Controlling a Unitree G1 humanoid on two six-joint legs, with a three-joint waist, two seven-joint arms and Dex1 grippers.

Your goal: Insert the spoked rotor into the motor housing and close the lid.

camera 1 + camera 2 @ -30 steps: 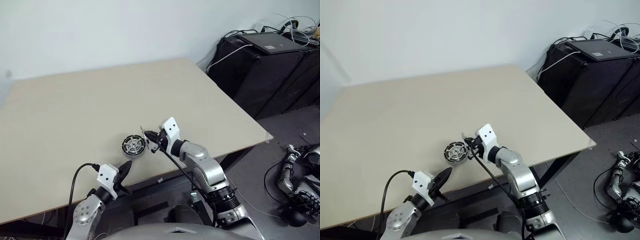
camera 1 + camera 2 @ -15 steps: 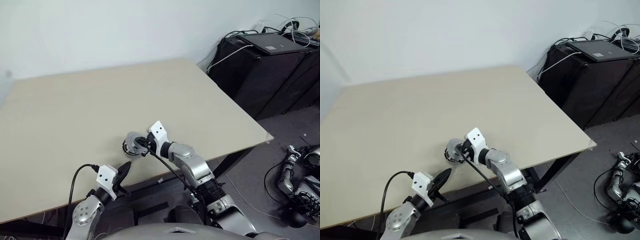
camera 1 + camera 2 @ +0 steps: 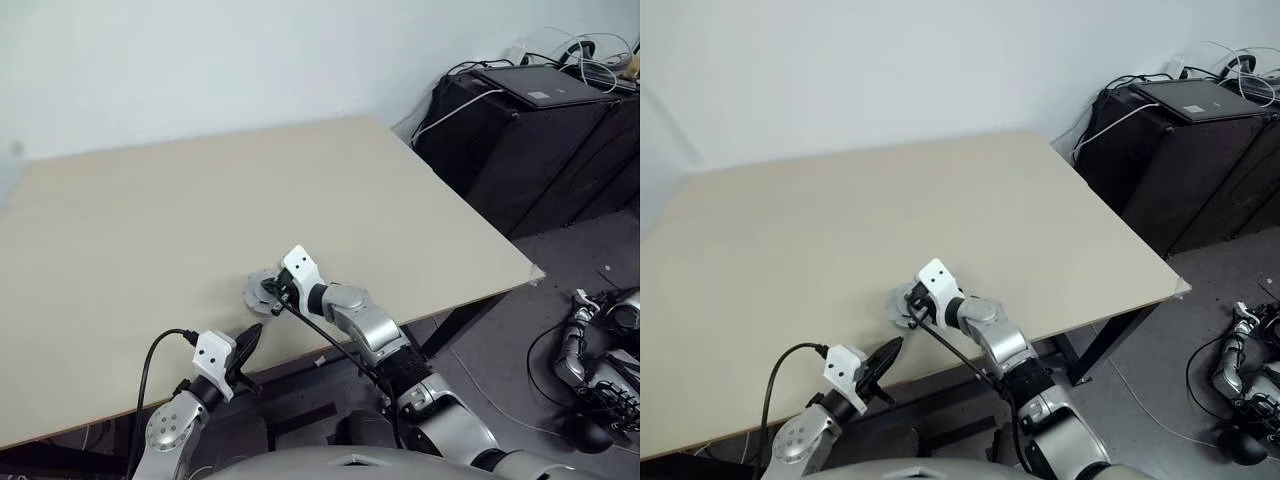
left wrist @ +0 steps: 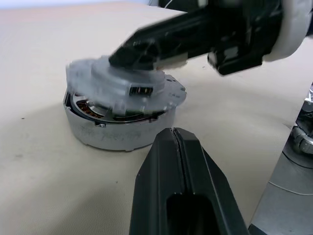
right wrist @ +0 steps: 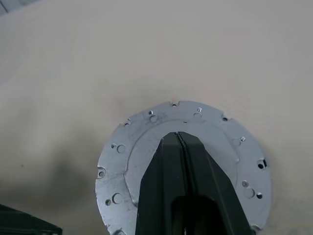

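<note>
Resting askew on the motor housing (image 4: pixel 117 132), the lid (image 5: pixel 146 142); both end effectors closed.

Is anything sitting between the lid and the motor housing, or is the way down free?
Nothing visible blocks it. The lid sits tilted on top of the motor housing, copper windings showing in the gap under its raised side. The right claw, shut, rests on the lid's top face. The left claw, shut, stays apart, nearer the table edge.
</note>
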